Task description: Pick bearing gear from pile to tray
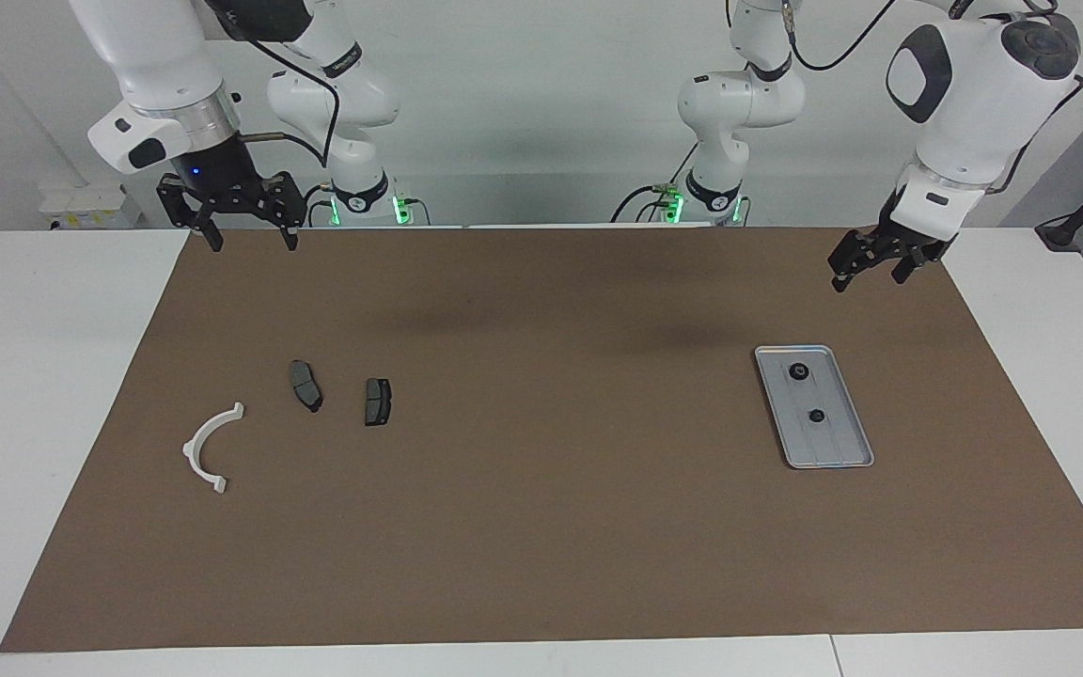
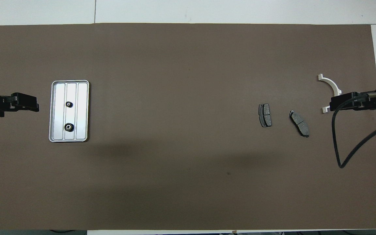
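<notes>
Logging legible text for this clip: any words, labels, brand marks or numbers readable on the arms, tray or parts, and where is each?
None can be read.
Right arm's black wrist band: pale lettering, too small to make out.
Tray, two bearing gears in it: no markings visible.
Two brake pads and white bracket: no markings visible.
Brown mat: plain.
</notes>
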`<action>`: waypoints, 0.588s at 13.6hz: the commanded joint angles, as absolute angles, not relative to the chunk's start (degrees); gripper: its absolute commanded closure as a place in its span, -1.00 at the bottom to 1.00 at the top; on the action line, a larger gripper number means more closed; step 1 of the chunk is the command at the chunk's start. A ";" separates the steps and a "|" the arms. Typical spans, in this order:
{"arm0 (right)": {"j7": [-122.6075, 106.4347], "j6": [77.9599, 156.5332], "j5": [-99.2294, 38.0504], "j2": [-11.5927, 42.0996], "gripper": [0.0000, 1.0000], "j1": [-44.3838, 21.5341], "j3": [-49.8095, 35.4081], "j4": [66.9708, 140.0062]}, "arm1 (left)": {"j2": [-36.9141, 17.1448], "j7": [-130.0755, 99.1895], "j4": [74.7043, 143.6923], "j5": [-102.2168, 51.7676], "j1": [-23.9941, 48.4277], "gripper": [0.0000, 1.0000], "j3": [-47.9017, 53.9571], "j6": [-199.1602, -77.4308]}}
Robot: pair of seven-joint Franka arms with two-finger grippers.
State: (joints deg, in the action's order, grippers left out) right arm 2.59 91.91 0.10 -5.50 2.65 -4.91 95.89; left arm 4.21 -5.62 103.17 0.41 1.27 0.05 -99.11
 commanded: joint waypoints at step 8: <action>1.23 91.05 -0.88 -5.80 -1.00 3.95 -5.36 95.62 | 2.63 -4.39 99.04 -0.53 2.02 -1.00 -0.09 -97.99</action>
State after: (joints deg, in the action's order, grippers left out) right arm 2.59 91.91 0.10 -5.50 2.71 -4.86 95.89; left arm 3.32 -5.26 98.99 0.27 1.35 0.50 -96.46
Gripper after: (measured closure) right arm 0.000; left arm 0.000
